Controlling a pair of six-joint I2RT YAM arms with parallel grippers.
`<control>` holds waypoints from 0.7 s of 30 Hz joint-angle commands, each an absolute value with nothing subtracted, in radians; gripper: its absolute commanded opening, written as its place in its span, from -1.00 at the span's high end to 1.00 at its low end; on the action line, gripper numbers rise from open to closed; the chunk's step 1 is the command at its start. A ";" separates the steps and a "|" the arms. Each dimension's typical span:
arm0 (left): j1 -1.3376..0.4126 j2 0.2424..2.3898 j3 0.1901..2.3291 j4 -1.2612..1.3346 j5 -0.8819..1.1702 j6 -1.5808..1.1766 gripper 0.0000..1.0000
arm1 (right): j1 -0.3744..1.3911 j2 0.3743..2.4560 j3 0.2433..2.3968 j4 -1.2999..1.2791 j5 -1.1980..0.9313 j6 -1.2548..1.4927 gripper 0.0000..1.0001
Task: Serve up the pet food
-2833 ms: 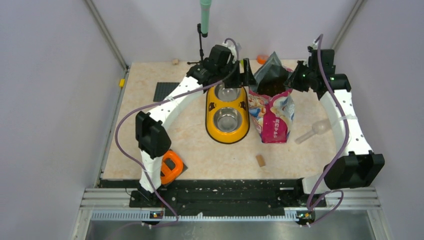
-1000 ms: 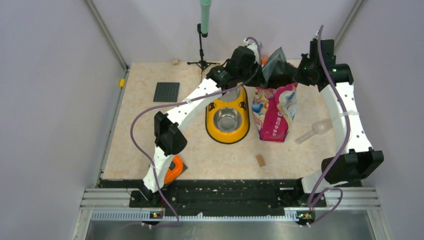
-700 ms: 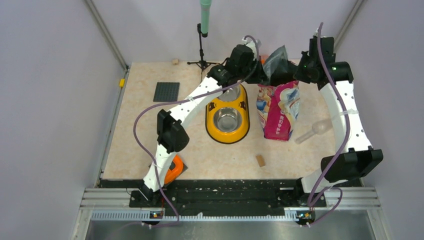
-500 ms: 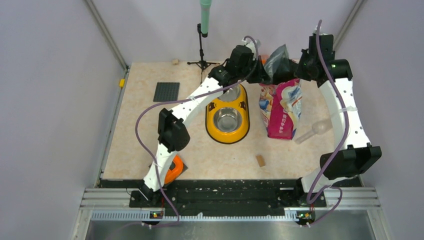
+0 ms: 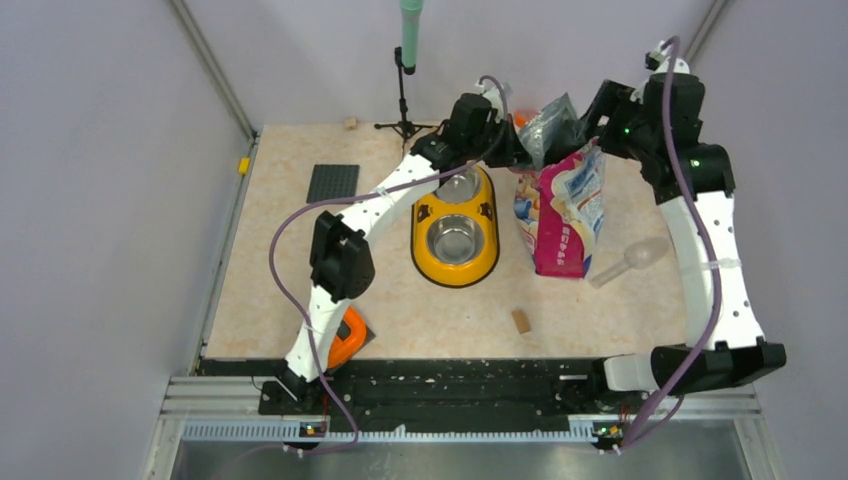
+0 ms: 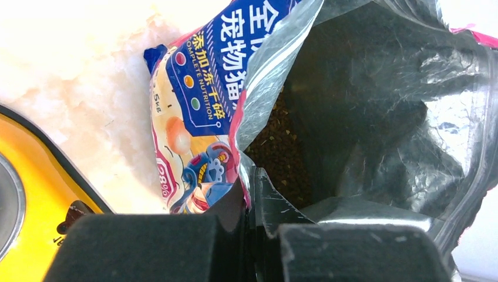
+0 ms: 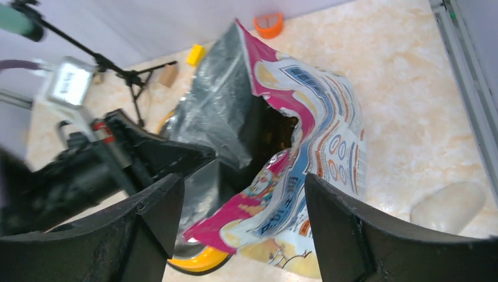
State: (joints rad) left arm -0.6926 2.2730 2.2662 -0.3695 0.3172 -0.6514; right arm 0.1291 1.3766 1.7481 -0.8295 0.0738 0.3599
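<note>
A laboratory test cell is shown: a beige table [image 5: 280,190] is enclosed by plain lilac walls [image 5: 100,200] and edged by aluminium rails [image 5: 200,396].

- In the left wrist view, the blue panel of the glossy magenta-pink pet food bag [image 6: 199,88] carries large white Chinese characters: "全" on top, with "宠物猫" under it.
- Below is a smaller yellow line that begins "添加"; the rest is unclear.
- Under that stands small white "COMPLETE NUTRITION".
- In the other views the print is too small to read.

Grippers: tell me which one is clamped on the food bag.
The left gripper, pinching the rim of the bag; the right gripper is open, holding nothing.
</note>
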 commanded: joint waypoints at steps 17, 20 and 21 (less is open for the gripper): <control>-0.678 2.110 2.296 -0.465 0.362 -0.551 0.04 | -0.151 1.024 1.295 -0.960 0.344 0.603 -0.53; -0.678 2.071 2.295 -0.474 0.362 -0.535 0.04 | -0.217 1.009 1.138 -0.912 0.246 0.657 -0.53; -0.678 2.060 2.294 -0.478 0.365 -0.531 0.03 | -0.226 1.011 1.087 -0.897 0.221 0.670 -0.53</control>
